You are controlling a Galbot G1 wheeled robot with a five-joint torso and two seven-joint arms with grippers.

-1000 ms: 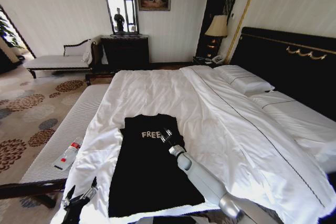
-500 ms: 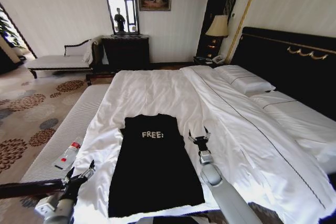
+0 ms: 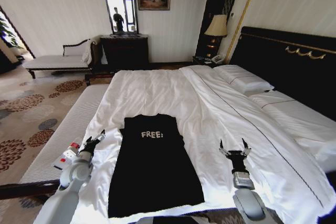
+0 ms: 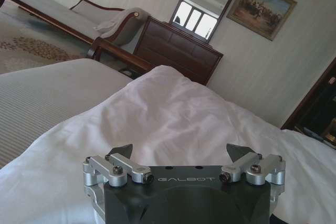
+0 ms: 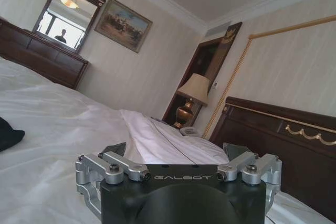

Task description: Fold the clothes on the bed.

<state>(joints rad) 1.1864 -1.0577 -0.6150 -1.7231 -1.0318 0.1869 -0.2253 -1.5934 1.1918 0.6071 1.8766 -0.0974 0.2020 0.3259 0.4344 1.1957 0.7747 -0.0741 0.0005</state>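
Silver-fingered and spread wide, the left end effector [image 3: 97, 139] is seen just off the left edge of the T-shirt [image 3: 152, 166], over the white sheet near the edge of the bed [image 3: 157, 93]. The right end effector [image 3: 234, 148] is spread wide too, held above bare sheet on the other side of the shirt and a bit further from its edge. Nothing is pinched by either one; in both wrist views empty gaps can be seen between the fingertips, with only white bedding and the room beyond.

The black shirt is laid out flat with its white "FREE!" lettering [image 3: 151, 135] facing up, collar towards the far end, hem closest to the robot. It looks narrow, so the sides and sleeves could well be tucked in already, though that can't be confirmed from here.

So it's judged that a grasp is being lined up, with one arm flanking each side. Next, only the left end effector would probably need to be lowered and brought onto the cloth at its upper left side, near the shoulder most likely, so the shirt can be folded over evenly. A pinch of only the shirt fabric is called for, not the sheet underneath.

A pale striped bench [image 3: 63, 135] runs beside the bed, with a small bottle [image 3: 67, 156] lying on it.
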